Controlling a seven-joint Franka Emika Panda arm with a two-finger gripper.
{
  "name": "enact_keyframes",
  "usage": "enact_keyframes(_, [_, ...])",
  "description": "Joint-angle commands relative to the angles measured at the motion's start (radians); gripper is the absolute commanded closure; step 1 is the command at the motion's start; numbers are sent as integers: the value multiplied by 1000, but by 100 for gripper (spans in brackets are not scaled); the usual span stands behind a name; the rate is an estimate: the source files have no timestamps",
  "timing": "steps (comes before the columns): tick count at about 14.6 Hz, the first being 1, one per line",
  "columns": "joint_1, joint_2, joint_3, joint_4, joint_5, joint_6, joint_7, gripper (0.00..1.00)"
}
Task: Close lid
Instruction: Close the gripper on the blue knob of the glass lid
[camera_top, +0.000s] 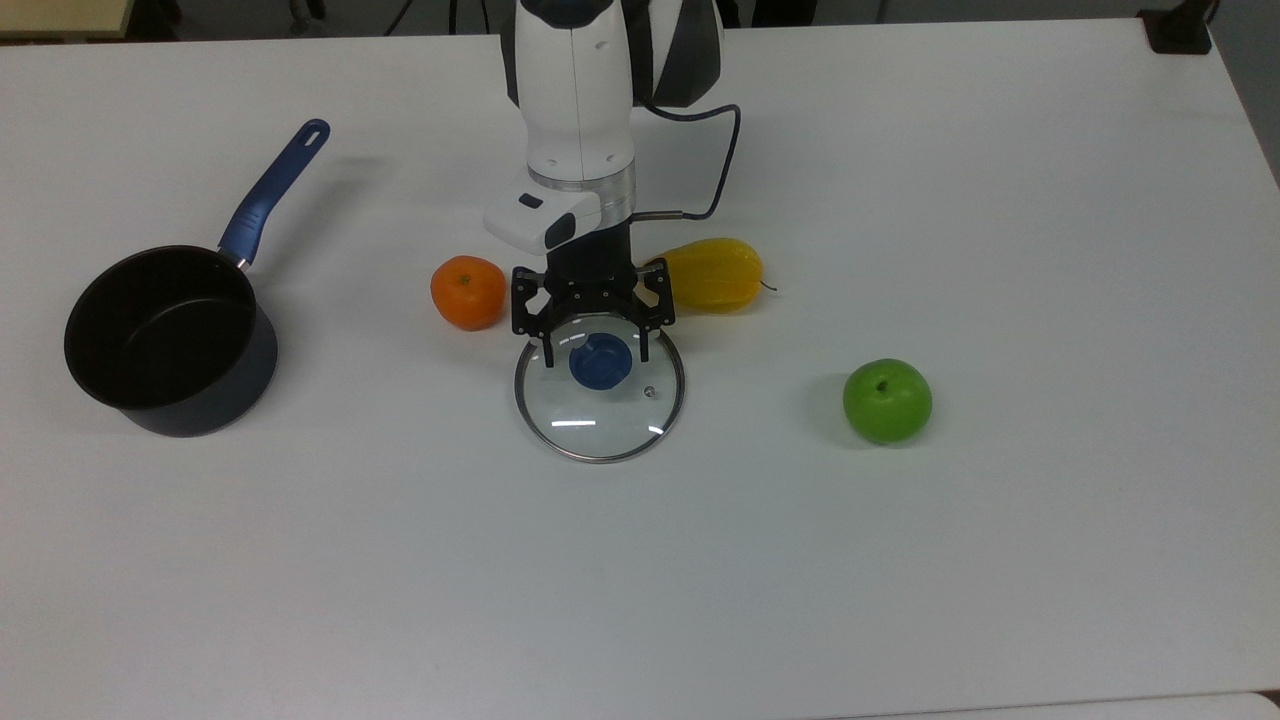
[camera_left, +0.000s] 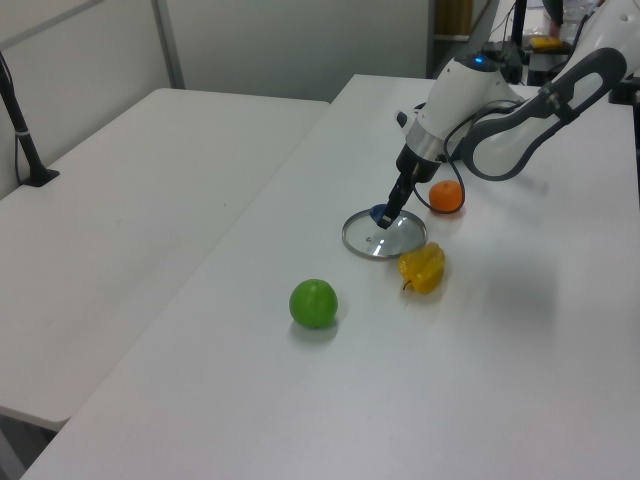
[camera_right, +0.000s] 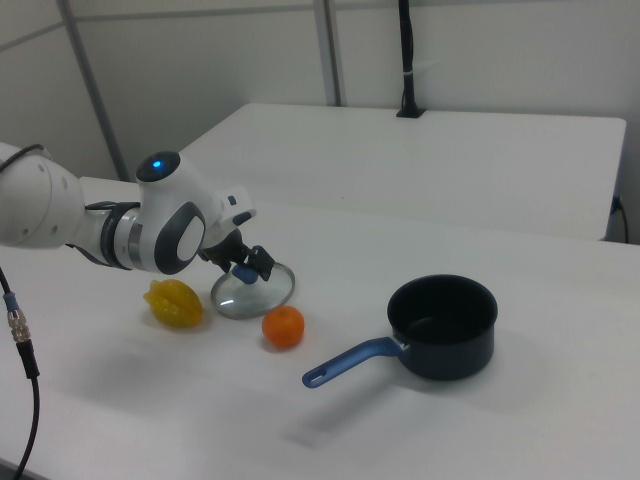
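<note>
1. the black two-finger gripper (camera_top: 596, 352) is standing with its jaws spread wide, one fingertip on each side of the blue centre knob (camera_top: 600, 362); in the top view a narrow gap is showing between each fingertip and the knob, so it is gripping nothing.
2. the knob is sitting at the middle of the round clear glass lid with a thin metal rim (camera_top: 599, 412), which is lying flat on the white table (camera_top: 1000, 550), near the table's middle in the top view.
3. a small steam vent hole (camera_top: 650, 392) is showing in the glass just to the top view's right of the knob.
4. the white robot arm (camera_top: 575, 110) is reaching in from the top view's upper edge, its wrist pointing down over the lid's far rim; in the left view the gripper (camera_left: 383, 215) is slanting down onto the lid (camera_left: 385, 238).
5. the round orange fruit (camera_top: 468, 292) is sitting just beside the lid on the top view's left, apart from the rim.
6. the yellow ridged fruit (camera_top: 712, 273) is lying just beyond the lid on the top view's right, partly behind the gripper body.
7. the round green apple (camera_top: 887, 401) is resting well to the top view's right of the lid.
8. the dark saucepan with a blue handle (camera_top: 165, 335) is standing open and uncovered, well apart from the lid at the top view's far left.
</note>
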Motion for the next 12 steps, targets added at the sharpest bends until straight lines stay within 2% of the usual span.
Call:
enact_keyframes(1, [6, 0, 8, -1, 7, 18, 36, 11])
enact_keyframes(3, [8, 7, 6, 1, 4, 20, 36, 19])
enact_keyframes(7, [6, 2, 8, 2, 4, 20, 42, 45])
enact_keyframes(12, [6, -36, 6, 2, 5, 9, 76, 52])
